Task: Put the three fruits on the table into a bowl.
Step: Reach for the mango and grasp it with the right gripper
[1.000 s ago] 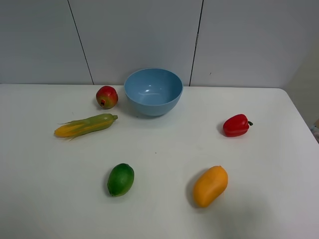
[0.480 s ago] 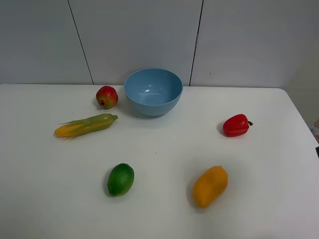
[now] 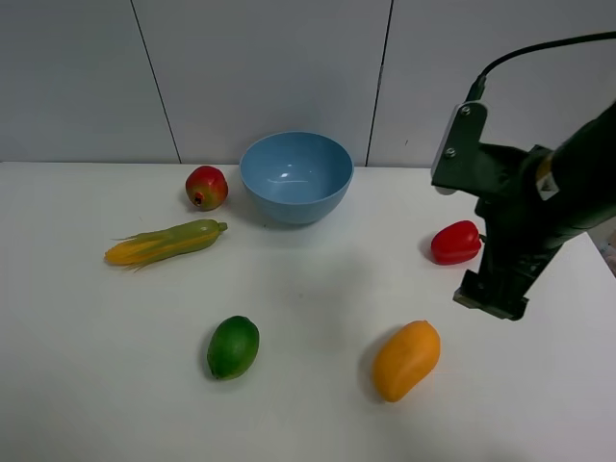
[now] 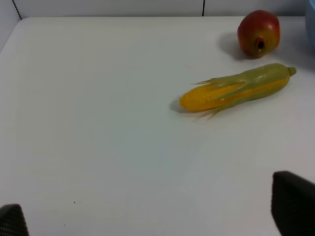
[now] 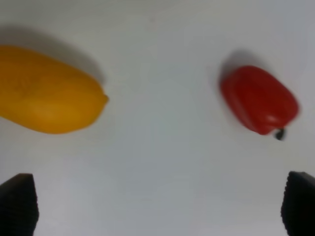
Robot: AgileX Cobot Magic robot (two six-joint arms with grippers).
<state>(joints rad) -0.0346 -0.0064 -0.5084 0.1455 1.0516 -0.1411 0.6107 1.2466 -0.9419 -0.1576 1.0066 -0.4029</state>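
The orange-yellow mango [image 3: 406, 359] lies at the front right of the white table [image 3: 318, 279] and also shows in the right wrist view [image 5: 47, 91]. The green lime-like fruit [image 3: 233, 346] lies front left. The red pomegranate-like fruit [image 3: 206, 187] sits just left of the light-blue bowl [image 3: 289, 207], which is empty; it also shows in the left wrist view [image 4: 259, 33]. My right gripper [image 3: 491, 296] hangs above the table to the right of and above the mango; its jaws stand wide open and empty [image 5: 157, 216]. My left gripper [image 4: 152, 216] is open and empty, out of the exterior view.
A red bell pepper [image 3: 454, 242] lies right of centre, close under the right arm, and shows in the right wrist view [image 5: 258, 100]. A yellow-green corn cob [image 3: 164, 242] lies at the left, in front of the pomegranate-like fruit [image 4: 236, 93]. The table's right edge is near the right arm.
The right arm has come into the exterior view from the right and now hangs over the table near the pepper and mango. The fruits and bowl have not moved.
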